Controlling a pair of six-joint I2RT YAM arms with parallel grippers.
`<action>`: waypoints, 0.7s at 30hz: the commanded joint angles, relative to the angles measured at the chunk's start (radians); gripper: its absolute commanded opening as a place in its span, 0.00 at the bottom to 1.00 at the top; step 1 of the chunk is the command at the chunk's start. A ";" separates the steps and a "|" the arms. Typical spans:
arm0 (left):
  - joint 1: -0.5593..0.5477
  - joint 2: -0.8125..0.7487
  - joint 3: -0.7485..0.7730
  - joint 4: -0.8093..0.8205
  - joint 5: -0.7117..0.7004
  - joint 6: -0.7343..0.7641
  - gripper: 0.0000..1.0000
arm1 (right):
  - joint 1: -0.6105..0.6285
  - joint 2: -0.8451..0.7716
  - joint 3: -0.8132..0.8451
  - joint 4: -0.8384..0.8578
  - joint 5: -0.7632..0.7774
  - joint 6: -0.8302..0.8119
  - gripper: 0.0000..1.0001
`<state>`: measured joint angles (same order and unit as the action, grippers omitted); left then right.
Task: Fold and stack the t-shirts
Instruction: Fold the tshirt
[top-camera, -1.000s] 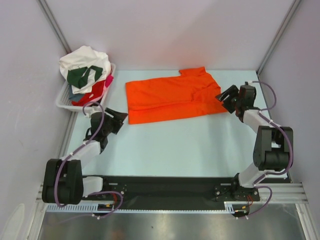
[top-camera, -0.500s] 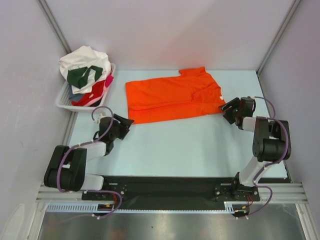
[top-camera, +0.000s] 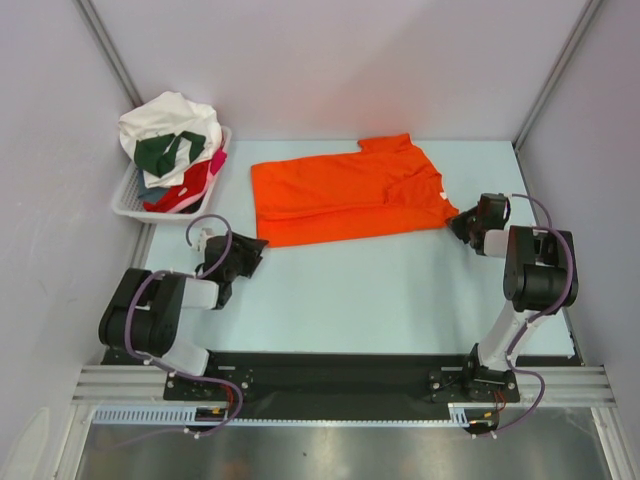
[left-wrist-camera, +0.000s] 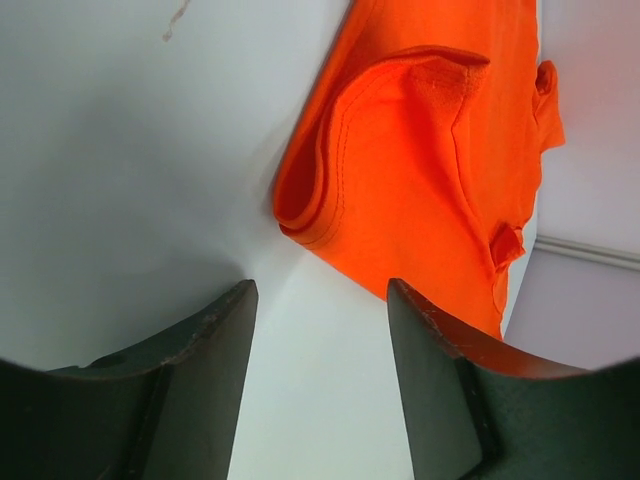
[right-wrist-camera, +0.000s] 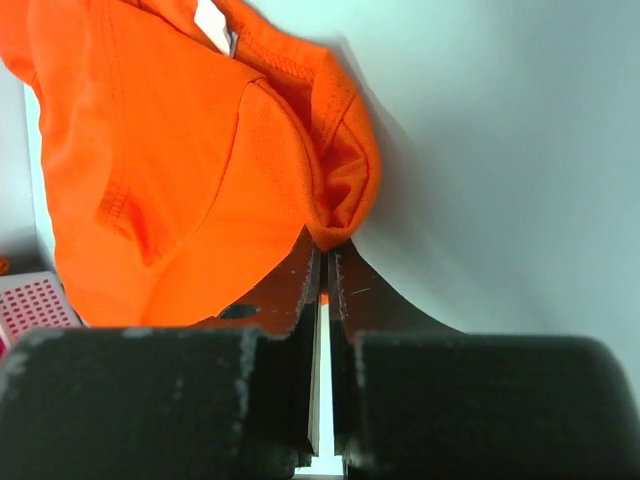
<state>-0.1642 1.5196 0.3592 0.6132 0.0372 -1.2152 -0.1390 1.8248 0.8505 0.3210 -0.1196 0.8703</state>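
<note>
A bright orange t-shirt (top-camera: 345, 190) lies folded lengthwise across the far middle of the table. My right gripper (top-camera: 458, 222) is low at its near right corner. In the right wrist view this gripper (right-wrist-camera: 325, 245) is shut on a bunched fold of the orange t-shirt (right-wrist-camera: 200, 150). My left gripper (top-camera: 255, 248) sits low just short of the shirt's near left corner. In the left wrist view it (left-wrist-camera: 318, 287) is open, with only bare table between its fingers and the orange t-shirt's rolled corner (left-wrist-camera: 400, 170) just ahead. White (top-camera: 165, 120), dark green (top-camera: 160, 150), red (top-camera: 185, 185) and pink (top-camera: 217, 160) t-shirts are heaped in the basket.
A white slatted basket (top-camera: 128, 203) stands at the far left corner against the left wall. Walls close in the table on the left, back and right. The arms' black base rail (top-camera: 330, 375) runs along the near edge.
My right gripper has dropped to the shirt's near right corner and shut on it. My left gripper has come down to the table by the near left corner, its jaws a little narrower.
</note>
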 joint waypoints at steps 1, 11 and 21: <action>-0.009 0.031 0.012 0.034 -0.064 -0.018 0.60 | 0.007 -0.045 -0.016 0.041 0.055 -0.019 0.00; -0.032 0.119 0.053 0.057 -0.158 -0.070 0.50 | 0.035 -0.105 -0.060 0.050 0.083 -0.034 0.00; -0.047 0.125 0.185 -0.116 -0.241 -0.034 0.00 | 0.049 -0.196 -0.137 0.078 0.107 -0.014 0.00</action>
<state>-0.2070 1.6554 0.4835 0.5747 -0.1509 -1.2808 -0.0998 1.6955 0.7372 0.3519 -0.0547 0.8562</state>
